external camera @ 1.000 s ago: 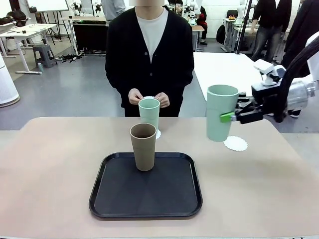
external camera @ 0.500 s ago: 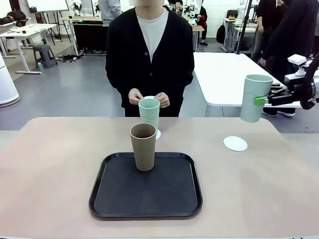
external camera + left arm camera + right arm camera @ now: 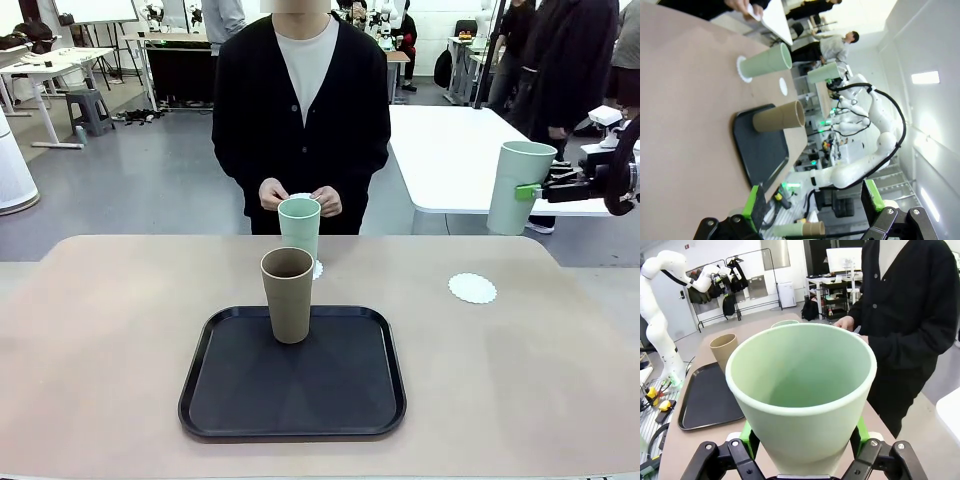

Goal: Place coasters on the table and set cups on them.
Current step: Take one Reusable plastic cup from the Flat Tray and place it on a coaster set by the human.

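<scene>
My right gripper (image 3: 527,190) is shut on a pale mint cup (image 3: 517,170), holding it upright in the air over the right part of the table; the cup (image 3: 800,395) sits between its green pads (image 3: 747,432). A bare coaster (image 3: 472,288) lies on the table (image 3: 100,340) left of and below it. A second mint cup (image 3: 299,228) stands on a coaster (image 3: 316,269) at the far middle. The tan cup (image 3: 288,295) stands on the black tray (image 3: 292,375). My left gripper (image 3: 814,202) is open and holds nothing, well back from the tan cup (image 3: 777,117).
The person stands at the far side, both hands (image 3: 272,194) holding a white coaster (image 3: 298,197) at waist height. A white-topped table (image 3: 450,150) stands behind at the right. Bare table top lies left and right of the tray.
My right arm has carried the mint cup rightward and toward the far side, from just left of the bare coaster to farther over the right part of the table. Nothing else has moved.
</scene>
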`<state>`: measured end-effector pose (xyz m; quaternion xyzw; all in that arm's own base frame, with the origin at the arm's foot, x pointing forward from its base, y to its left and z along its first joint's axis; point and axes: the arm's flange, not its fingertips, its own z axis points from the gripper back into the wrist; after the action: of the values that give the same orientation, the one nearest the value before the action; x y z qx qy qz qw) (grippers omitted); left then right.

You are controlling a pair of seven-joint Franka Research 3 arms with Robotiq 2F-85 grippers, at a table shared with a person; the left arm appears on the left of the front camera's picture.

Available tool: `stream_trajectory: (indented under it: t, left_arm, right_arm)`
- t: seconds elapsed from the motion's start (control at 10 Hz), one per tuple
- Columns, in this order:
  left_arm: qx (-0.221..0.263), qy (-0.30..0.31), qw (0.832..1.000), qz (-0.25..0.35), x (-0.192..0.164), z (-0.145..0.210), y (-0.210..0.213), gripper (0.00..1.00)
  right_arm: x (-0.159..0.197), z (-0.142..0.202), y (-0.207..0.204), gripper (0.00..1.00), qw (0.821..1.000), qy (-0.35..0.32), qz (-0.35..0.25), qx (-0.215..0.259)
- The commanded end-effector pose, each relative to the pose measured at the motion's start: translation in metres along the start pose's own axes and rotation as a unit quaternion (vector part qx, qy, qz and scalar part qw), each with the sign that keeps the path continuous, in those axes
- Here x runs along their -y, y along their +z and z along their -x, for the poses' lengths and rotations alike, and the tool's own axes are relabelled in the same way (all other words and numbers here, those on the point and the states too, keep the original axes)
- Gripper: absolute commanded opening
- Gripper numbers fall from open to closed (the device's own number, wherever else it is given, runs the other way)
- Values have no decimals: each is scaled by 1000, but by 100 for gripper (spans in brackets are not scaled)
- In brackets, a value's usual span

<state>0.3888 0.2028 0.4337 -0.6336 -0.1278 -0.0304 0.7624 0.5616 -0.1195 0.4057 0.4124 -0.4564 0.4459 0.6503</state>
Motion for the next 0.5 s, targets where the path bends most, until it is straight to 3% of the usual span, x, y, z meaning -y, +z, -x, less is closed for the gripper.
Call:
stream_trajectory:
  t: [0.0,0.4]
  left_arm:
    - [6,-3,1000,1,1,0,0,100]
    - [6,-3,1000,1,1,0,0,100]
  right_arm:
    - [0,0,3,86,1000,1,3,0]
    - [0,0,3,86,1000,1,3,0]
